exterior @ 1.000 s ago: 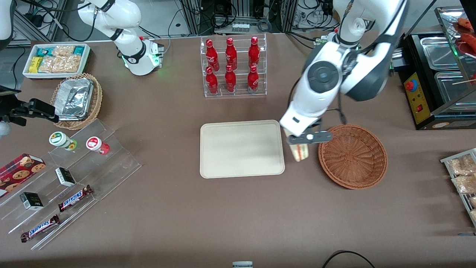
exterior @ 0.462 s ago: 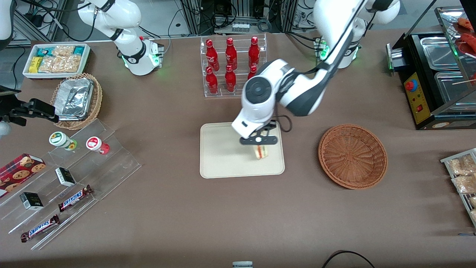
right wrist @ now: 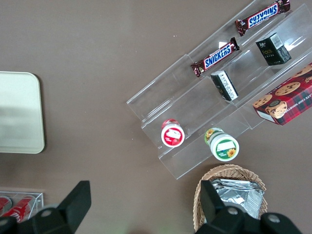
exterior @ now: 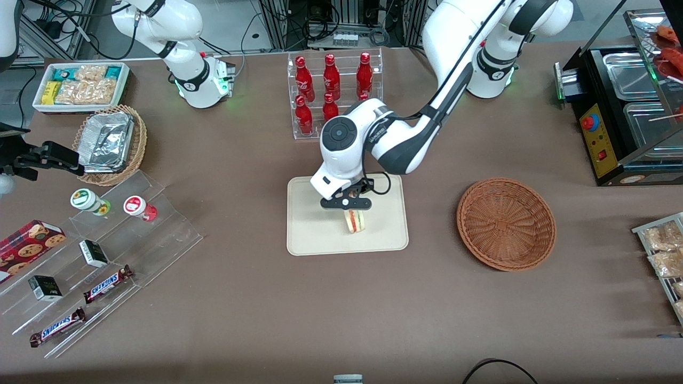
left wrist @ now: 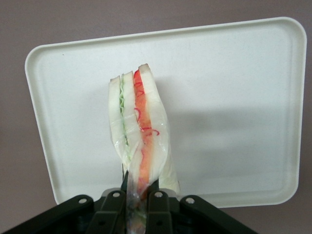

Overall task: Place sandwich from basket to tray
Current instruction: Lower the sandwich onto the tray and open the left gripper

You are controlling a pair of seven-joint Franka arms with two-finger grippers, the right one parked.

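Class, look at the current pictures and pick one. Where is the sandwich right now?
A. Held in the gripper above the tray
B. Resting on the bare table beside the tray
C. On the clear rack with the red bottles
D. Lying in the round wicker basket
A: the gripper is shut on the sandwich, which hangs over the tray, while the basket holds nothing.

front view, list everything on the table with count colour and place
sandwich: 1, white with red and green layers, held over the tray
tray: 1, cream, mid-table
basket: 1, reddish-brown, toward the working arm's end
cola bottles: 6, red, clear rack farther from the camera than the tray
foil trays: silver stack, tan basket, parked arm's end
snack bin: 1, white, parked arm's end
Snickers bars: 2, brown, clear stepped stand
gripper: 1, black, shut on the sandwich above the tray
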